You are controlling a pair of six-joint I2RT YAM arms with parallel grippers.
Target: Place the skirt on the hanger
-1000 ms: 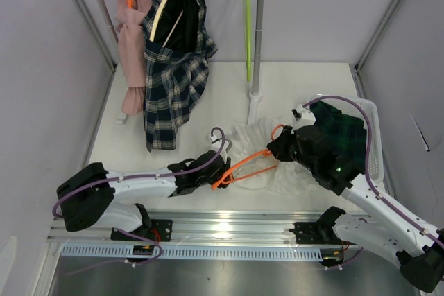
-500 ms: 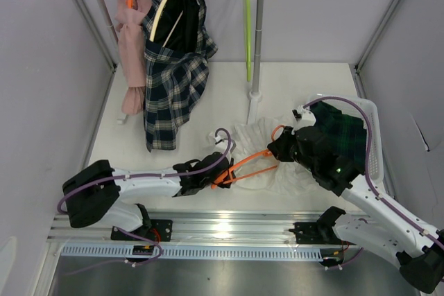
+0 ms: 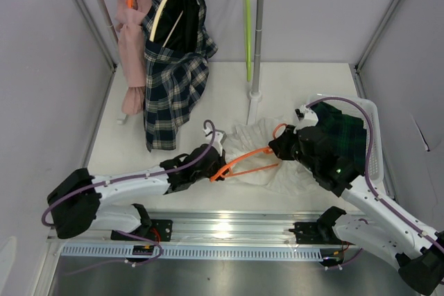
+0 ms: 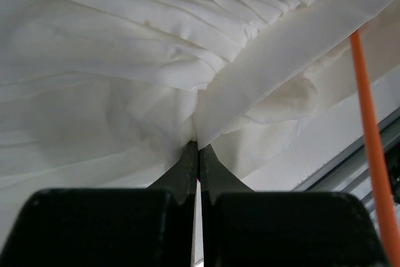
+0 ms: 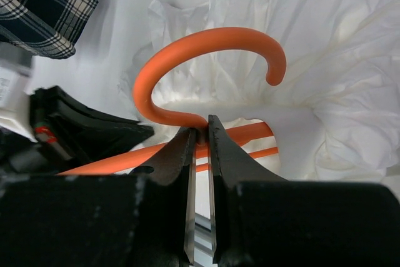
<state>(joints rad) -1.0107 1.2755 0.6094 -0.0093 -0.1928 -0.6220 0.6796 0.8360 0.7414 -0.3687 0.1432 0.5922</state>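
Left gripper (image 4: 198, 147) pinched shut on white ruffled garment (image 4: 112, 67); right gripper (image 5: 200, 137) clamps orange hanger (image 5: 206, 37) at its neck; skirt (image 3: 345, 132) partly hidden behind right arm

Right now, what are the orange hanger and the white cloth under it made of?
Orange hanger: probably plastic, maybe rubber-coated. It looks smooth, matte and evenly coloured, with a rounded hook. White cloth: thin, soft, matte fabric that gathers in fine pleats and creases.
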